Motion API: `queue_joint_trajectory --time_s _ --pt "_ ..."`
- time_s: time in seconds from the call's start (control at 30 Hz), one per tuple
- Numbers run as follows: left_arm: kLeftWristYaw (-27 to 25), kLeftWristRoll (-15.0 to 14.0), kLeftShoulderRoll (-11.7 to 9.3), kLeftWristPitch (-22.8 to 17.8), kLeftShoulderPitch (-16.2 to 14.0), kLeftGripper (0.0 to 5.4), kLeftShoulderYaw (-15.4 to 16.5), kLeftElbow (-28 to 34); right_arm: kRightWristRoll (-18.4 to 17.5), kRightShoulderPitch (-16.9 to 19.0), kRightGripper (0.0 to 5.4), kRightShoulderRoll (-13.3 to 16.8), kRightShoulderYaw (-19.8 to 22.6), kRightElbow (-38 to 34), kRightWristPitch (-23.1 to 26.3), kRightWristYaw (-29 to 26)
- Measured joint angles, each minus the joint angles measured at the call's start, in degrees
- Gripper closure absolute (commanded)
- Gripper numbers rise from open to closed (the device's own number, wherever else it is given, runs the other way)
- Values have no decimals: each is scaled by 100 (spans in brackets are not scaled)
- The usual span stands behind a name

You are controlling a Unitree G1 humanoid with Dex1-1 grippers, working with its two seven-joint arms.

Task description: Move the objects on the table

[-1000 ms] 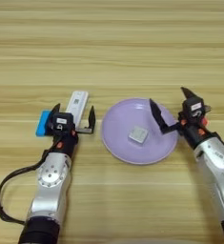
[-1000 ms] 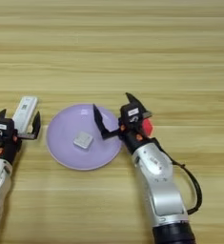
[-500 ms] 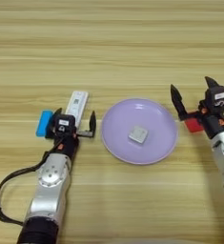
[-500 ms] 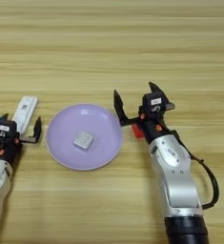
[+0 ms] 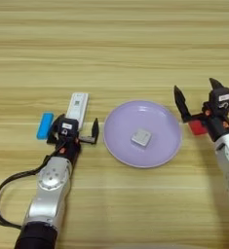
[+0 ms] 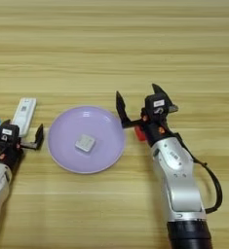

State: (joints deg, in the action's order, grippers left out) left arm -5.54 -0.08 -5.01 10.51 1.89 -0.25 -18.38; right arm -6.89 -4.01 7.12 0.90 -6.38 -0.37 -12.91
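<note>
Block on plate

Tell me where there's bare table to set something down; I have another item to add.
The table is bare across its whole far half, beyond the purple plate. Near strip between the arms is also free. Crowded: the left gripper beside the white stick and blue block; the right gripper over the red cube.

table: wood | on it: purple plate, white stick, blue block, red cube
</note>
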Motion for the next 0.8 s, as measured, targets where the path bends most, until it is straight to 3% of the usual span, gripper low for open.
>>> queue_joint_trajectory --time_s 0.23,0.53,0.8 --pt "37 -10 -16 3 5 0 30 -9 0 -1 2 0 -29 -4 1 4" --pt "123 35 -45 -149 284 0 65 -253 10 -24 2 -11 -44 -3 3 27" --pt "150 51 -73 -955 552 0 55 -156 47 -42 2 -43 -92 -2 4 113"
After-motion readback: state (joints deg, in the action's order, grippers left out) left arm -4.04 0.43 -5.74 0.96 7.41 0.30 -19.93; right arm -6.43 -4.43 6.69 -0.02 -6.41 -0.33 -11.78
